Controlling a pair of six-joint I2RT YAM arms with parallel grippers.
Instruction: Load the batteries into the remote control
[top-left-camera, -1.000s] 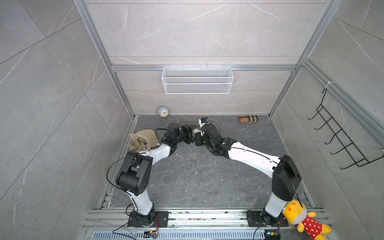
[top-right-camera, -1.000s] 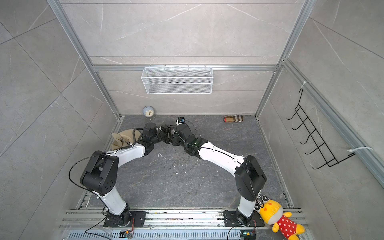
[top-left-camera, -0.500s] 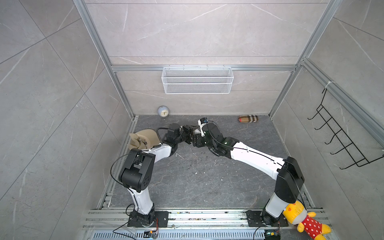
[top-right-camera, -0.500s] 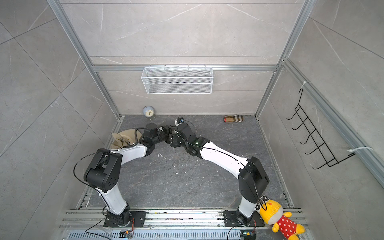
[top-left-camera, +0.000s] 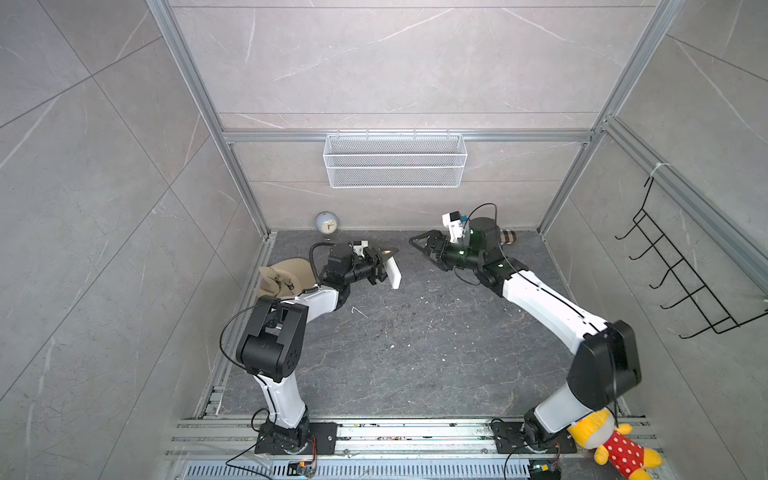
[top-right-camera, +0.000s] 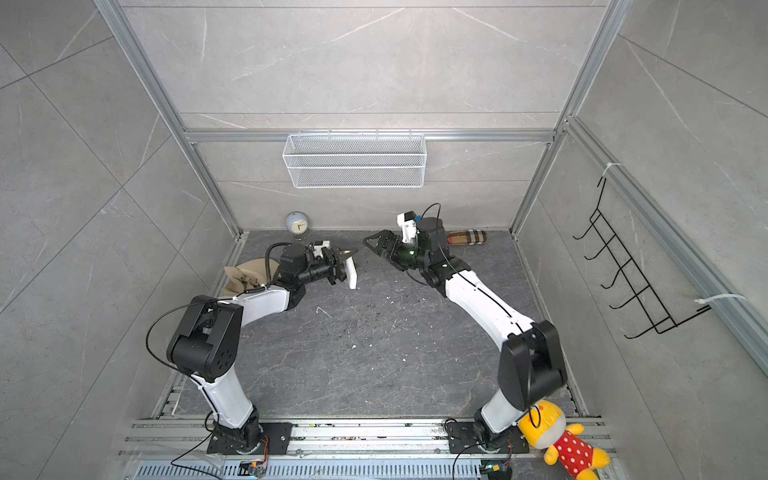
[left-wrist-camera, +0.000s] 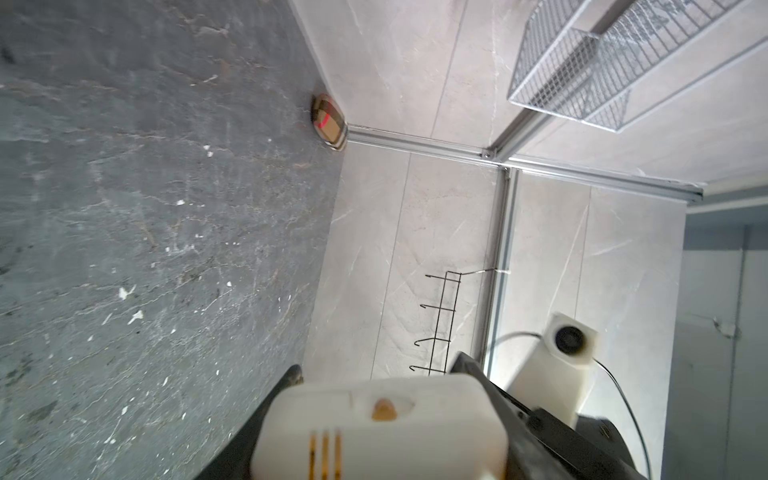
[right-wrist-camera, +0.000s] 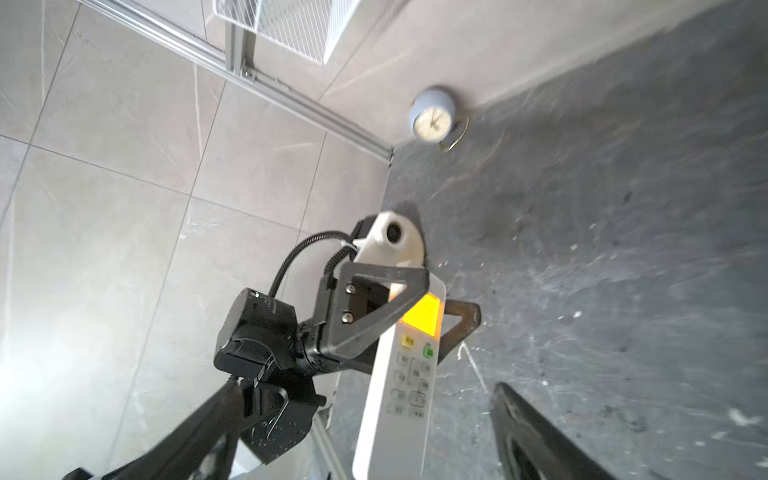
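Observation:
My left gripper (top-left-camera: 384, 266) is shut on the white remote control (top-left-camera: 392, 272), holding it above the floor at the back left in both top views (top-right-camera: 352, 272). In the right wrist view the remote control (right-wrist-camera: 411, 374) faces the camera, its screen lit yellow and its buttons showing. In the left wrist view only its end (left-wrist-camera: 382, 428) shows between the dark fingers (left-wrist-camera: 291, 376). My right gripper (top-left-camera: 422, 249) hangs open a short way to the right of the remote, apart from it and holding nothing. The batteries are not in view.
A small clock (top-left-camera: 327, 224) stands by the back wall, with a beige cap (top-left-camera: 284, 276) at the left wall. A plaid case (top-right-camera: 467, 237) lies at the back right. A wire basket (top-left-camera: 395, 160) and a hook rack (top-left-camera: 681, 282) hang on the walls. White debris specks the floor.
My right gripper has opened and drawn back to the right, away from the remote. The left gripper still grips the remote in about the same place.

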